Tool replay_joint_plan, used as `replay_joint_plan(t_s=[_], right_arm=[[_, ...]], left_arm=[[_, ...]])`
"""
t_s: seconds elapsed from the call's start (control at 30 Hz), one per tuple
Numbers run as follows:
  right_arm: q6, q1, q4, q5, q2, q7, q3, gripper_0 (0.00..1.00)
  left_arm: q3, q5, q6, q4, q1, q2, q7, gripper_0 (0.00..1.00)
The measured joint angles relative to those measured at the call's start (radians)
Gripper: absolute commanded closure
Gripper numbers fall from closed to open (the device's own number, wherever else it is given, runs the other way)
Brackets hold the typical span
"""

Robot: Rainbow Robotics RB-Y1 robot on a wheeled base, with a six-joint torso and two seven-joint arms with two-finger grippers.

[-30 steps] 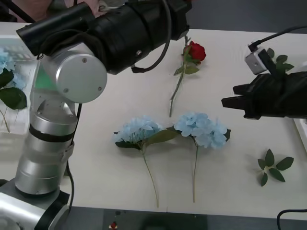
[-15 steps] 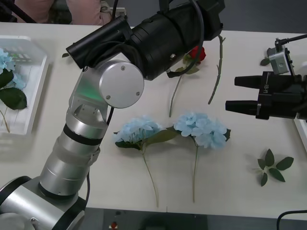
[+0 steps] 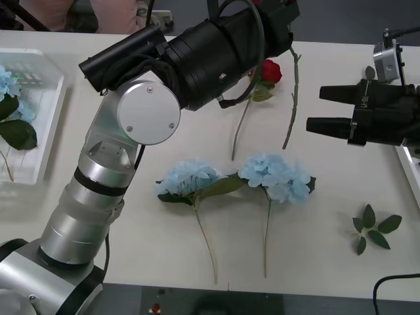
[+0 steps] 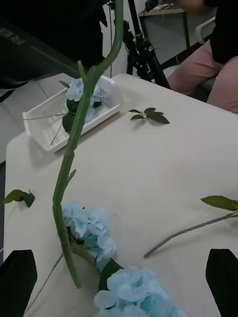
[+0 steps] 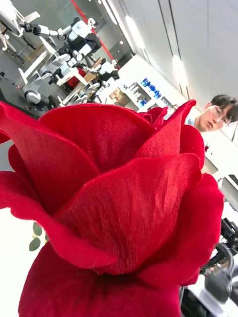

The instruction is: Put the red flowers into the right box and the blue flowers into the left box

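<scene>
Far left, the left box point(image 3: 52, 125) holds blue flowers point(image 3: 8, 85), so we've got that part underway. Two more blue heads point(image 3: 272, 176) lie mid-table near us, not yet sorted. One red rose point(image 3: 270, 71) lies far-centre. Our left arm reaches across; its gripper seems clamped on another rose point(image 5: 114, 208), whose stem point(image 3: 291, 98) hangs above the table. Farther right, the right gripper point(image 3: 315, 108) hovers w/ fingers apart, empty. The right box point(image 3: 410, 170) sits at the right edge, contents hidden.
</scene>
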State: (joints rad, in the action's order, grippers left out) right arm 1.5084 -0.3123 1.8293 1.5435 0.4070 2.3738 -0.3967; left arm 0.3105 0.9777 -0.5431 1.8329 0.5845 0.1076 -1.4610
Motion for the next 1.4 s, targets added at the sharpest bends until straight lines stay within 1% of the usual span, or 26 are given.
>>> replay_joint_plan(t_s=[0.17, 0.4, 0.57, 0.7, 0.73, 0.8, 0.83, 0.9, 0.93, 0.97, 1.07, 1.2, 1.37, 1.4], right_arm=[[-0.032, -0.047, -0.038, 0.0, 0.0, -0.014, 0.041, 0.0], [-0.107, -0.052, -0.038, -0.001, 0.0, -0.061, 0.125, 0.0], [-0.128, -0.052, -0.038, -0.001, 0.0, -0.2, 0.186, 0.0], [-0.128, -0.052, -0.038, -0.001, 0.0, -0.299, 0.215, 0.0], [-0.128, -0.052, -0.038, -0.001, 0.0, -0.311, 0.218, 0.24], [-0.128, -0.052, -0.038, -0.001, 0.0, -0.316, 0.22, 0.49], [-0.128, -0.052, -0.038, -0.001, 0.0, -0.316, 0.22, 0.58], [-0.128, -0.052, -0.038, 0.0, 0.0, -0.316, 0.22, 0.9], [-0.128, -0.053, -0.038, 0.003, 0.0, -0.316, 0.22, 0.98], [-0.128, -0.053, -0.038, 0.01, 0.0, -0.316, 0.22, 1.0], [-0.128, -0.053, -0.038, 0.034, 0.0, -0.326, 0.22, 1.0], [-0.128, -0.053, -0.038, 0.063, 0.0, -0.393, 0.22, 1.0], [-0.133, -0.053, -0.038, 0.065, 0.0, -0.4, 0.22, 1.0], [-0.133, -0.054, -0.038, 0.065, 0.0, -0.4, 0.22, 1.0]], left_arm=[[0.0, -0.002, 0.0, 0.0, 0.0, 0.004, 0.0, 1.0], [0.0, -0.008, 0.0, 0.0, 0.0, 0.004, 0.0, 1.0], [0.0, -0.008, 0.0, 0.0, 0.0, 0.004, 0.0, 1.0], [0.0, -0.008, 0.0, 0.0, 0.0, 0.004, 0.0, 1.0], [0.0, -0.008, 0.0, 0.0, 0.0, 0.004, 0.0, 1.0], [0.0, -0.008, 0.0, 0.0, 0.0, 0.004, 0.0, 1.0], [0.0, -0.008, 0.0, 0.0, 0.0, 0.004, 0.0, 1.0], [0.0, -0.008, 0.0, 0.0, 0.0, 0.004, 0.0, 1.0], [0.0, -0.008, 0.0, 0.0, 0.0, 0.004, 0.0, 1.0], [0.0, -0.008, 0.0, 0.0, 0.0, 0.004, 0.0, 1.0], [0.0, -0.008, 0.0, 0.0, 0.0, 0.004, 0.0, 1.0], [0.0, -0.008, 0.0, 0.0, 0.0, 0.004, 0.0, 1.0], [0.0, -0.008, 0.0, 0.0, 0.0, 0.004, 0.0, 1.0], [0.0, -0.008, 0.0, 0.0, 0.0, 0.004, 0.0, 0.95]])
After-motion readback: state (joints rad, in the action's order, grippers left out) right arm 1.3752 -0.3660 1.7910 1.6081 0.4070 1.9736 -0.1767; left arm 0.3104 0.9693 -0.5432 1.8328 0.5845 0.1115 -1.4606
